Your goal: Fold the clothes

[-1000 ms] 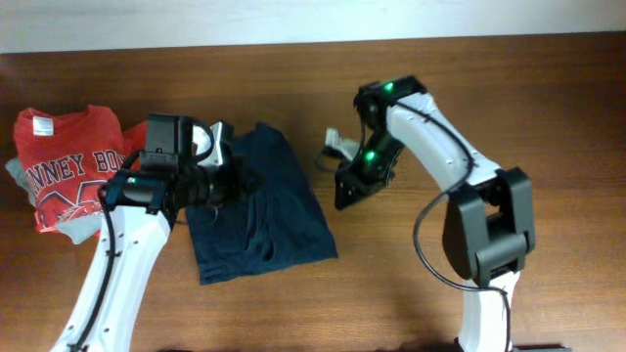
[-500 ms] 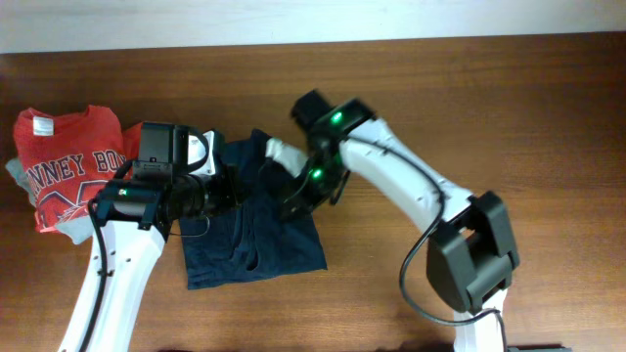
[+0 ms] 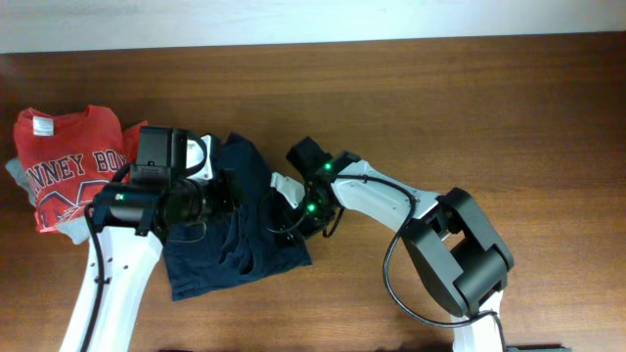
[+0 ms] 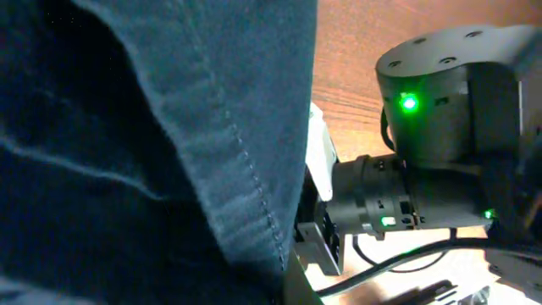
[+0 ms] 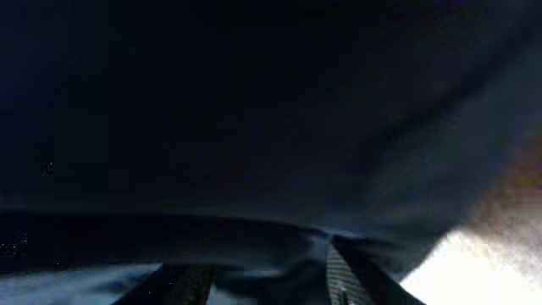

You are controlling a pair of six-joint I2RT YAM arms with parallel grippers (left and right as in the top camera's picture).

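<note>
The clothes (image 3: 233,244), a plain dark navy garment, hang partly lifted off the table (image 3: 489,98) left of centre, spread from a raised fold at the top down to a flatter, creased lower edge near the table's front. The left fingers (image 3: 231,195) sit over the upper middle of the cloth, dark against dark in the overhead view. The left wrist view is filled on its left half by navy fabric with a stitched hem running across it and shows none of the fingers, which have a grip on the cloth. The right fingers (image 3: 279,214) are at the garment's right edge, touching or just above it. In the right wrist view they show at the bottom of the frame with a half-open gap between them and blurred dark cloth close over them; whether they pinch it cannot be told. Past the hem, the left wrist view shows the right arm (image 4: 453,102), grey with a green light. Well to the left lies a red T-shirt (image 3: 68,166) with white lettering, on top of a grey garment (image 3: 14,174).
</note>
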